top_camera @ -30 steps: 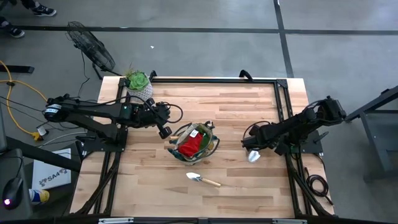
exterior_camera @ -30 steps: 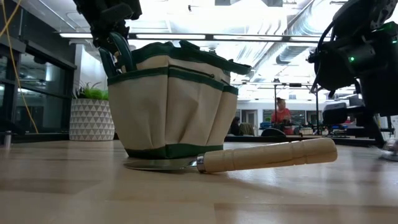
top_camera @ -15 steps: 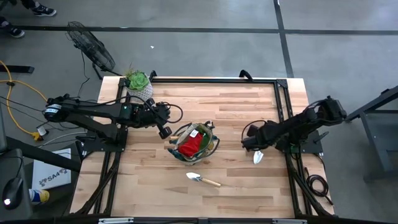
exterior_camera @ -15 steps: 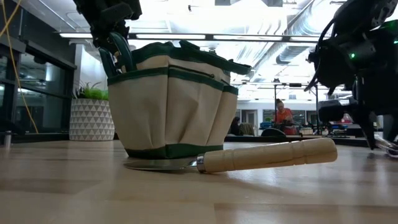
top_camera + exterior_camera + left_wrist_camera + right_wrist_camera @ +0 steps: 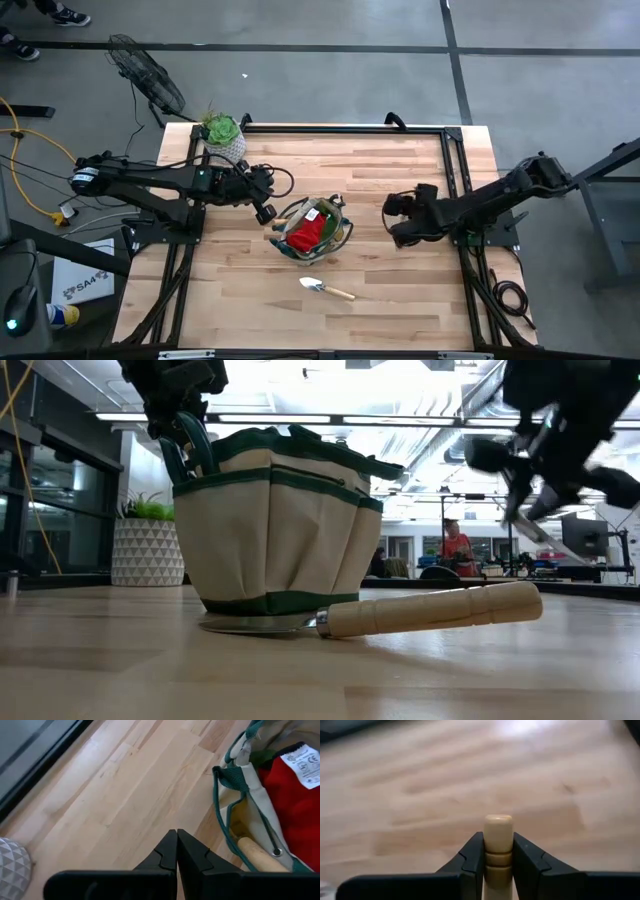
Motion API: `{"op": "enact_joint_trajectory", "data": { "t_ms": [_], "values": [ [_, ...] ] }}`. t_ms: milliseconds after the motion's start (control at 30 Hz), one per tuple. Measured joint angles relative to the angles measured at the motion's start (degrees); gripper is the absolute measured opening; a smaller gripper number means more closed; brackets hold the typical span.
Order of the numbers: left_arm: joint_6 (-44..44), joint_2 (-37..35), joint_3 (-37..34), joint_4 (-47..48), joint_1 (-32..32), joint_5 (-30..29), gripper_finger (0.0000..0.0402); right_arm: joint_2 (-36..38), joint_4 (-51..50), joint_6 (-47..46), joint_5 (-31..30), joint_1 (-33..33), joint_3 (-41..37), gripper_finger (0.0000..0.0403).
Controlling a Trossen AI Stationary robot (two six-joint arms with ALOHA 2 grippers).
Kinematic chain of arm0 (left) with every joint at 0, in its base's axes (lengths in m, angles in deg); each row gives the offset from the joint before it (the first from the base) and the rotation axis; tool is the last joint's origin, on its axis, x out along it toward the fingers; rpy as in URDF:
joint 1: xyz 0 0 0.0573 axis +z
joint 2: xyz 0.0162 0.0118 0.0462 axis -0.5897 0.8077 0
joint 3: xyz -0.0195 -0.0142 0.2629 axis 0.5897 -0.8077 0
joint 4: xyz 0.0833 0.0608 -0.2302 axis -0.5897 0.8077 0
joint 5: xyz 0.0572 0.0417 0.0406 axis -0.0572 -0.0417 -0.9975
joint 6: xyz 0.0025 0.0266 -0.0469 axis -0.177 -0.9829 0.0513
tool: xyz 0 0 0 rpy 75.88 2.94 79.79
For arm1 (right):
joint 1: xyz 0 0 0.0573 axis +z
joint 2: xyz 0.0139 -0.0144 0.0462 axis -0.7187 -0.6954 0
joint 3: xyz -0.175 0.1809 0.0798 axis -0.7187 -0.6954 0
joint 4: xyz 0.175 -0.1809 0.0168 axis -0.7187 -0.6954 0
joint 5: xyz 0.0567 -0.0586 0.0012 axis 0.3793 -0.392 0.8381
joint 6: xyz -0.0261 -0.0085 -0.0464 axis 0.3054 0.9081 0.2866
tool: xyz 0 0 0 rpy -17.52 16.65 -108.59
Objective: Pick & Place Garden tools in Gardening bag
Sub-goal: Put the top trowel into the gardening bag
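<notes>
The right gripper point(image 5: 498, 851) hangs above the right half of the table point(image 5: 380, 180), well apart from the bag point(image 5: 312, 232), with its two fingers point(image 5: 471, 857) clamped on the pale wooden handle of a trowel point(image 5: 498, 842). The rounded end of the handle sticks out just past the fingertips. In the high view the right gripper point(image 5: 398, 222) covers the trowel, so its blade cannot be made out there; in the low view a thin pale shape under the raised gripper point(image 5: 545, 480) may be that blade, but the blur leaves it unsure.

The left gripper point(image 5: 176, 851) sits just beside the bag's rim on the side nearer the plant pot point(image 5: 224, 140), its fingers pressed together with nothing between them. In the low view it shows up at the bag's upper edge point(image 5: 185, 420).

The bag stands upright near the middle of the table, beige with dark green trim. A red cloth point(image 5: 308, 232) with a white label fills much of its opening, and a wooden handle point(image 5: 260, 857) pokes out on the outer side of the bag's wall, toward the left gripper.

A second trowel point(image 5: 326, 289) lies flat on the table just in front of the bag, blade toward the left arm's side and handle toward the right. In the low view its blade end reaches to the bag's base.

Beyond the table, a person in red point(image 5: 454, 542) shows in the room.
</notes>
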Motion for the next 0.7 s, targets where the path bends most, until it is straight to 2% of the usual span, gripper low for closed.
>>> {"op": "enact_joint_trajectory", "data": {
  "t_ms": [167, 300, 467, 700],
  "values": [
    [3.0, 0.0, 0.0, -0.75, 0.0, 1.65, 0.0, 0.44, 3.77, 9.14, -11.61, 3.25, 4.71, 0.006],
    [6.2, 0.0, 0.0, -1.62, 0.0, 2.56, 0.0, 0.46, 13.4, 21.61, -19.37, 5.83, 7.31, 0.006],
    [7.81, 0.0, 0.0, -4.26, 0.0, 3.84, 0.0, 0.46, 35.81, 47.34, -24.26, 7.47, 7.65, 0.006],
    [10.77, 0.0, -0.01, -6.91, 0.0, 3.91, 0.0, 0.46, 68.35, 87.31, -23.73, 7.39, 7.67, 0.006]
  ]
}}
